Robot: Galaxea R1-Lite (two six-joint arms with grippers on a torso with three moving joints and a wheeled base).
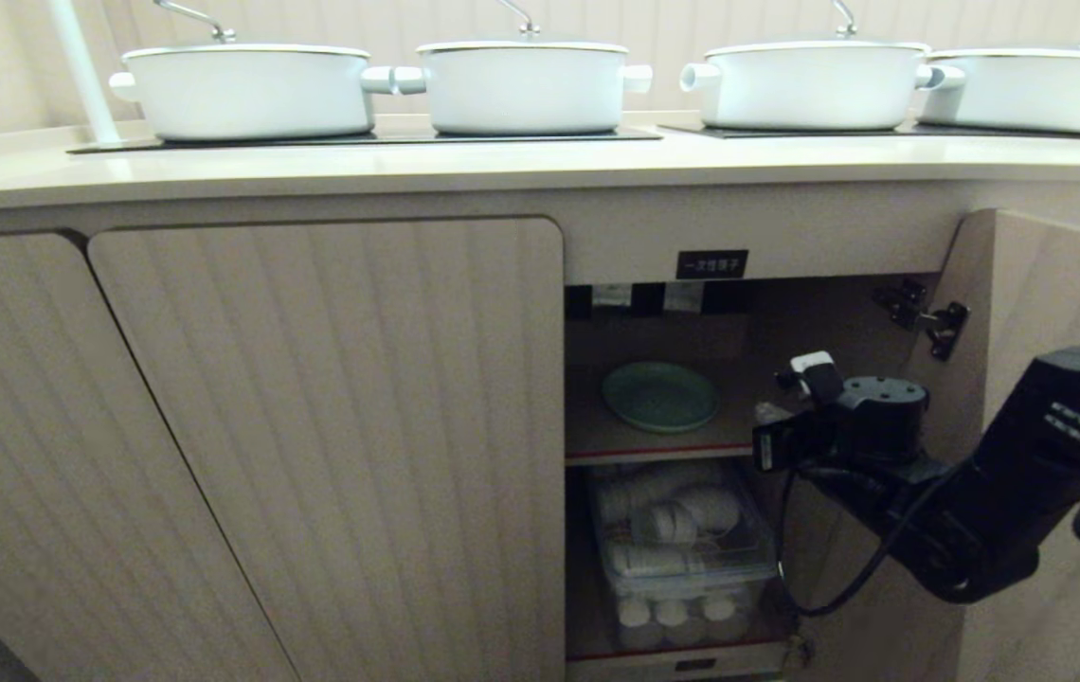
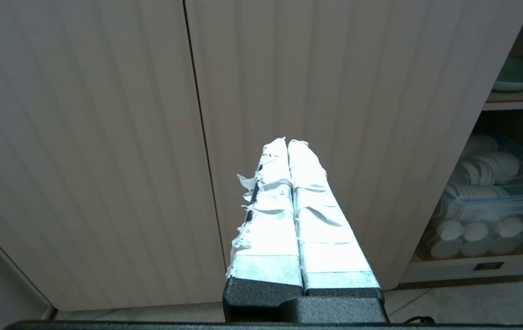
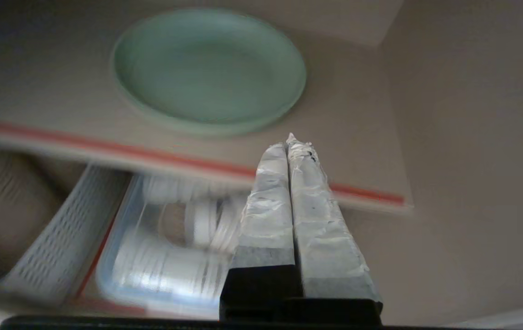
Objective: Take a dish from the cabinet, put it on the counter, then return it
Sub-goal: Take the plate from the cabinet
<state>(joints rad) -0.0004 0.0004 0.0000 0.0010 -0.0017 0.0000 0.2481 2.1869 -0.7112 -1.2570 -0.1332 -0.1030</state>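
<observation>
Head view: open cabinet [image 1: 758,237] at centre right of frame, door swung out toward right edge, black label above opening.
Dish place: pale mint-green dish [image 1: 660,396] lying flat on inner shelf [image 1: 658,453], centre of frame, left part of shelf, not yet lifted.
Counter: pale counter [image 1: 540,166] across upper part of frame, above cabinet, carrying white pots [image 1: 526,85] on black hob panels; bare front strip judged roomy enough for dish.
Right gripper place: right gripper [image 1: 767,414] at shelf level, just right of dish in head view, black arm reaching in from lower right corner.
Right gripper state: taped fingers pressed together, nothing between them.
Right wrist view: dish [image 3: 209,68] filling upper centre, right gripper tip [image 3: 289,143] just short of near rim, apart from it, above red shelf edge.
Direction to dish: ahead of fingertips and slightly toward left of head view; round, so no long axis to align with.
Nearer arm: right, by far.
Left gripper: left gripper [image 2: 287,143] closed and empty, facing shut ribbed door [image 2: 335,114]; dish [image 2: 518,75] only at upper right corner of left wrist view, well apart.
Below shelf: clear plastic box [image 1: 687,540] of white lids or cups, lower centre right, clear of reach.
Coming move, judged: fingers needing to part before closing over near rim.
</observation>
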